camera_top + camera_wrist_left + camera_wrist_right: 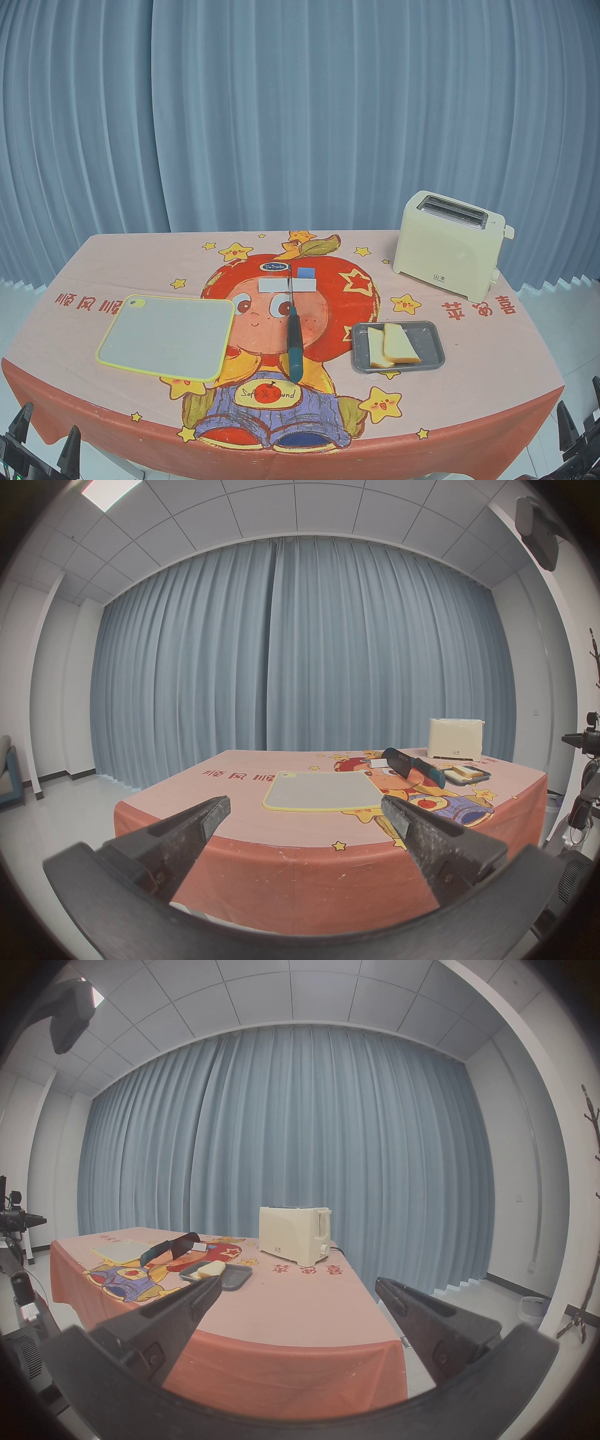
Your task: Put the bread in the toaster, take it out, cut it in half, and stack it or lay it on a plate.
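Note:
Two slices of bread (390, 345) lie overlapping on a small grey tray (430, 339) at the table's right front. A cream toaster (448, 244) stands at the back right, slots up. A knife (294, 334) with a teal handle lies in the middle, blade pointing away. A white cutting board (167, 336) with a yellow rim rests at the left front. My left gripper (305, 820) hangs open just off the table's front left edge. My right gripper (299, 1300) hangs open off the front right corner. The bread (211, 1269), toaster (295, 1234) and tray (234, 1277) also appear in the right wrist view.
A table (125, 262) covered by a pink cartoon cloth fills the scene, with a blue curtain behind. Two small white and blue cards (287, 284) lie under the knife tip. Bare cloth lies between the tray and the toaster.

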Available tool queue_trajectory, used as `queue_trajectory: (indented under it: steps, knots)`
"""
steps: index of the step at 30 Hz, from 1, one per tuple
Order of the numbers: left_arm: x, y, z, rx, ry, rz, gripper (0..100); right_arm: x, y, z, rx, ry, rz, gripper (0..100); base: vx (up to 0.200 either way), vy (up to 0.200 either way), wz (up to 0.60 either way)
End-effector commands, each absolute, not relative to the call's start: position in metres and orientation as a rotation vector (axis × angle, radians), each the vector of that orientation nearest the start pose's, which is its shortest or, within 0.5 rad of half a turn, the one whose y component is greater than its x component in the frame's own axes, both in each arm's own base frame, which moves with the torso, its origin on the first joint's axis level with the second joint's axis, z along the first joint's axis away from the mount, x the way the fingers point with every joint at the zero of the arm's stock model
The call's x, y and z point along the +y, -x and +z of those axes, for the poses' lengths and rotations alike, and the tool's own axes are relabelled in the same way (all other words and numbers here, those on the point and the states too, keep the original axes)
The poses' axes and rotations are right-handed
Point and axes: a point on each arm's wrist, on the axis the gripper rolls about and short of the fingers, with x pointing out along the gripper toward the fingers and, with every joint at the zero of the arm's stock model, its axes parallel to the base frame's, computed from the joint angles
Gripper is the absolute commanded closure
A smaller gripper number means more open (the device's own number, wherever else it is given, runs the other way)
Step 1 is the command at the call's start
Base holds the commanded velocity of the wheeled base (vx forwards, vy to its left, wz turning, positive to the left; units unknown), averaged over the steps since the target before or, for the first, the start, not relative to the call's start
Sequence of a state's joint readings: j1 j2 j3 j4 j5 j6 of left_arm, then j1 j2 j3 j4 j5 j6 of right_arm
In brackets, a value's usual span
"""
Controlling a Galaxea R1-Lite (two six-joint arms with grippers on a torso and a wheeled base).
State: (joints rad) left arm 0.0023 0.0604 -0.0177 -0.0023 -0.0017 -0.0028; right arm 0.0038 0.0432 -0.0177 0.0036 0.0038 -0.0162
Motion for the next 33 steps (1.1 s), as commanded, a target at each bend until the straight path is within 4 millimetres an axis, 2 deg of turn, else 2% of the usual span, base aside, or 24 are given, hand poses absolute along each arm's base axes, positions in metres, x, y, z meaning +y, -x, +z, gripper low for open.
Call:
queue_trajectory:
  steps: [1,11,33]
  knots:
    - [-0.0001,0.0182,0.077,0.057,0.003,0.0,0,-0.0003,0.0216,0.0758,0.02,0.011,-0.012,0,0.0,0.0,0.0]
    - [-0.0001,0.0182,0.077,0.057,0.003,0.002,0,-0.0006,0.0218,0.0759,0.017,-0.026,-0.025,0,0.0,0.0,0.0]
    - [-0.0001,0.0182,0.077,0.057,0.003,0.002,0,0.0001,0.0218,0.0758,0.018,0.009,0.006,0,0.0,0.0,0.0]
